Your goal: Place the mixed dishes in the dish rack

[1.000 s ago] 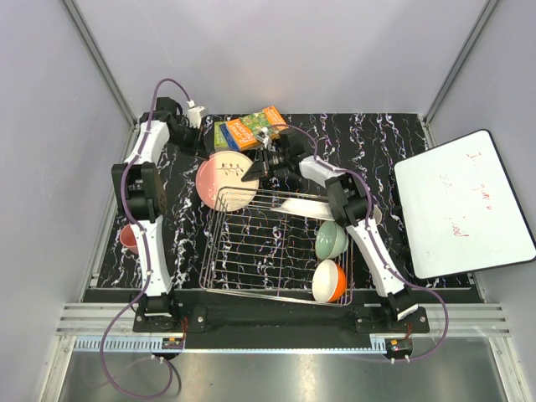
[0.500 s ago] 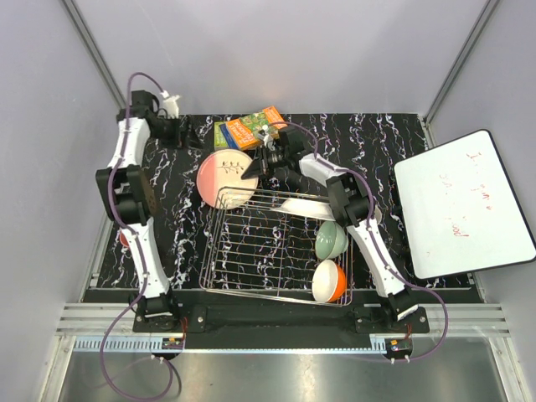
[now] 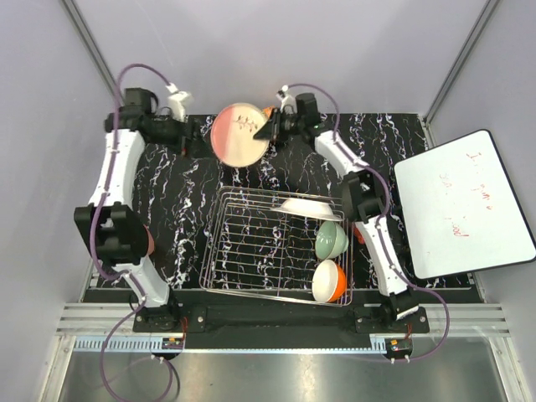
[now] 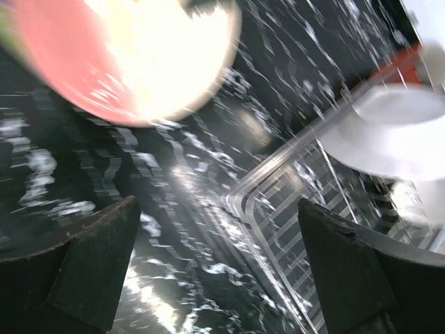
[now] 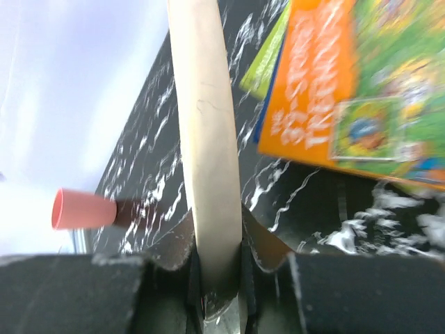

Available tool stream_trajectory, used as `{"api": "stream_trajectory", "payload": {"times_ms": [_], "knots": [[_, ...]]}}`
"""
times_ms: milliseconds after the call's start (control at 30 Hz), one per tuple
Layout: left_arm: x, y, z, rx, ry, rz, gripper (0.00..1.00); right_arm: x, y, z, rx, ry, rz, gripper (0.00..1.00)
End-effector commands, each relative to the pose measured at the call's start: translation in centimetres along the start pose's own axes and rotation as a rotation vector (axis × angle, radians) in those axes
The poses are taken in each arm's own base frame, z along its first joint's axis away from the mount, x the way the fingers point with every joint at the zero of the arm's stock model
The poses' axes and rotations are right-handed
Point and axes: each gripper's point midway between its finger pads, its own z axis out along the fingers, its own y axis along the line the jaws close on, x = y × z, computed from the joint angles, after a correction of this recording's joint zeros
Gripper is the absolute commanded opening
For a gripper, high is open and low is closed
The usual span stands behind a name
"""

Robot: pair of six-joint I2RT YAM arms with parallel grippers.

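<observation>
My right hand (image 5: 215, 261): gripping pink-and-cream plate (image 3: 239, 134) by its rim | my left hand (image 4: 219, 261): wide open, empty

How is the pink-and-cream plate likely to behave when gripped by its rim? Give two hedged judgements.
Probably stiff: the pink-and-cream plate shows no sag though the right gripper pinches only one edge. Likely slippery and apt to pivot: its smooth rim sits edge-on between narrow fingers.

- The plate (image 5: 205, 139) stands edge-on between the right gripper (image 5: 217, 223) fingers (image 5: 170, 254).
- Books (image 5: 354, 90) lie right of those fingers, a cup (image 5: 83, 209) left.
- The dish rack (image 4: 278, 229) lies ahead between the left gripper (image 4: 217, 205) fingers (image 4: 90, 271), bearing a second plate (image 4: 396, 132).
</observation>
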Motion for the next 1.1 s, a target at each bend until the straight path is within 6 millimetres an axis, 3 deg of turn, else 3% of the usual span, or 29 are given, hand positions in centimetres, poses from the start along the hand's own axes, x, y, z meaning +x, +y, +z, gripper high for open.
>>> {"api": "stream_trajectory", "payload": {"times_ms": [0, 167, 200, 300, 367, 433, 667, 1067], "knots": [[3.3, -2.2, 3.2, 0.092, 0.11, 0.073, 0.99, -14.2, 13.2, -10.4, -0.059, -0.315, -0.304, 0.0], [5.1, -1.9, 6.9, 0.107, 0.208, 0.111, 0.99, -17.5, 15.2, -16.8, 0.054, -0.439, -0.367, 0.0], [5.3, -1.6, 7.4, 0.099, 0.224, 0.125, 0.99, -18.2, 15.9, -18.9, 0.075, -0.468, -0.377, 0.0], [5.8, -1.5, 9.4, 0.114, 0.262, 0.145, 0.99, -18.6, 17.4, -22.1, 0.109, -0.507, -0.384, 0.0], [5.4, -2.2, 10.0, 0.132, 0.266, 0.178, 0.99, -18.3, 16.8, -23.4, 0.139, -0.512, -0.37, 0.0], [6.0, -2.8, 10.8, 0.152, 0.294, 0.213, 0.99, -18.5, 18.0, -25.3, 0.158, -0.543, -0.391, 0.0], [7.5, -3.7, 11.4, 0.174, 0.363, 0.279, 0.99, -16.9, 19.3, -27.5, 0.187, -0.541, -0.398, 0.0], [10.5, -3.3, 11.4, 0.186, 0.441, 0.291, 0.99, -14.9, 17.6, -28.5, 0.225, -0.513, -0.361, 0.0]]}}
